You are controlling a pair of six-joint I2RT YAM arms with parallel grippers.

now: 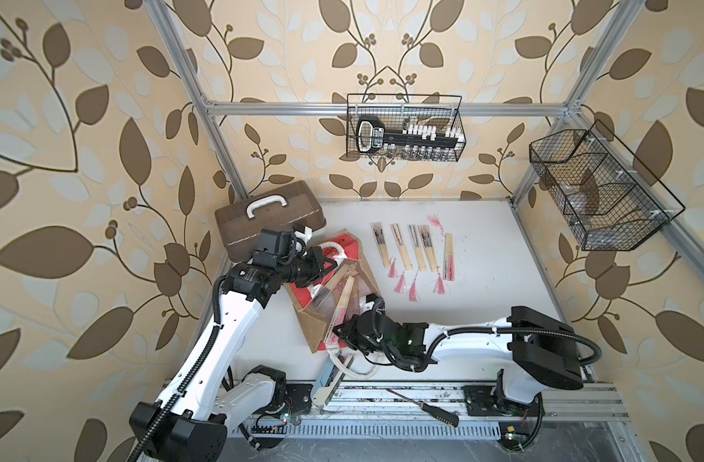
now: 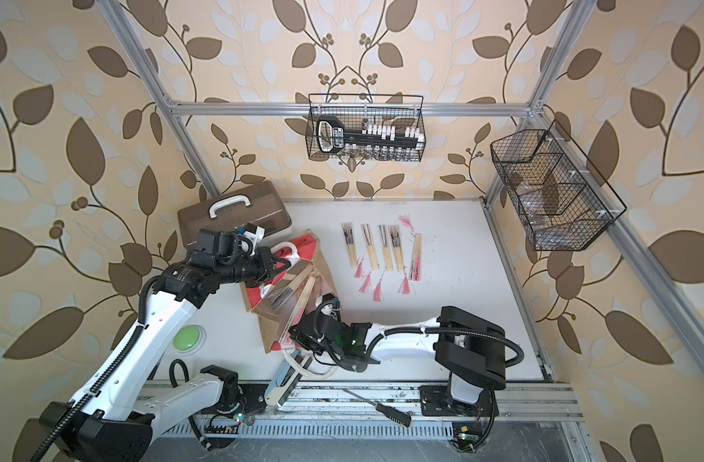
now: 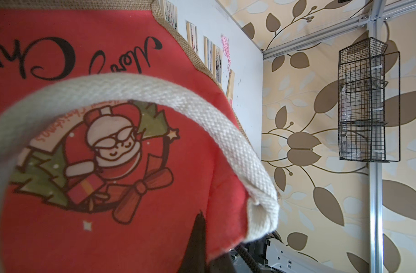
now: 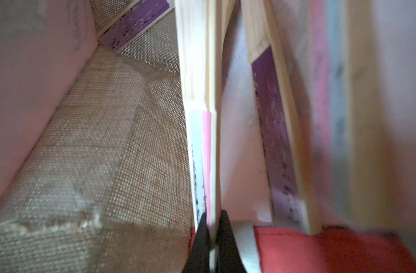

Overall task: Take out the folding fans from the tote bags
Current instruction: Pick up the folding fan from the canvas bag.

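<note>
1. The brown jute tote bag with red-and-white panels is laid slumped on the white bench. Its mouth appears to be turned toward the right arm, so that the contents can be reached from the side.
2. The left claw is clamped shut on the rim of the bag's red printed panel, just beside the white woven rope handle. The panel is apparently held up so that the mouth is kept gaping.
3. The right claw is placed inside the bag's mouth. It is closed on the pink-papered end of a slim closed folding fan with pale bamboo ribs. The thin edge is pinched, which suits a straight pull along the fan's length.
4. More fans, among them a purple-papered one, are seen leaning inside the bag just beside the gripped fan. They could be dragged along with it.
5. Five fans with pink tassels are laid in a row on the bench, well apart from the bag. This is presumably done so that its mouth is left unobstructed.
6. The task is judged partly done.
</note>
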